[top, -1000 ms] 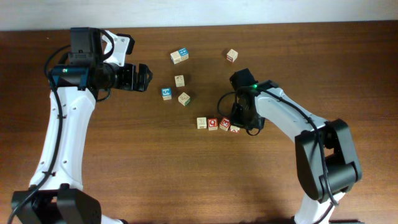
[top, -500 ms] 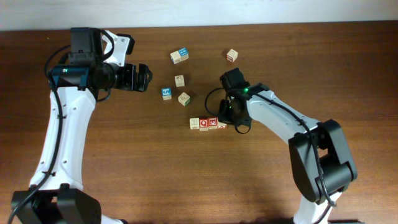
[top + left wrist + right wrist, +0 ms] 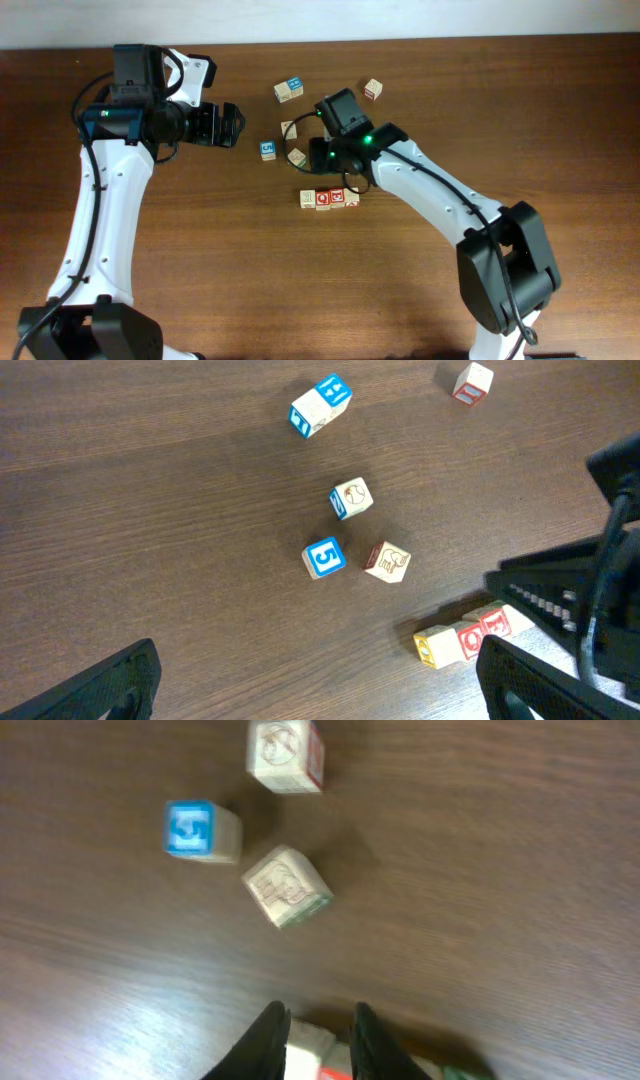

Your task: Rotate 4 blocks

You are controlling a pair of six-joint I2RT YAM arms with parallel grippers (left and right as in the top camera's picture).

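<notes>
- Four blocks (image 3: 330,198) lie in a short row near the middle of the table (image 3: 200,260), side by side and touching as far as the overhead view shows.
- Row order from the overhead view, left to right: pale block (image 3: 308,199), red "Q" block (image 3: 323,198), a second red-faced block (image 3: 338,197), and a last block (image 3: 352,198) whose face I cannot read.
- Right arm: base at the lower right edge, with the links stretched diagonally up and left across the table. The wrist is bent over a spot just above the row.
- Right gripper (image 3: 313,1015): fingers point down and are parted by only a narrow gap. The right wrist view shows the top of a pale block and a bit of red through that gap. I cannot tell whether the fingers touch the block, and no grip on it shows.
- Left arm: rises along the left edge, elbow high, forearm turned toward table centre.
- Left gripper (image 3: 233,125): jaws spread wide and holding nothing, well apart from all blocks.
- Loose cubes above the row: blue "5" cube (image 3: 268,150), picture cube (image 3: 296,158) just beside it, another cube (image 3: 288,128), a blue-faced cube (image 3: 289,90) and a red-marked cube (image 3: 373,89) farther up.
</notes>
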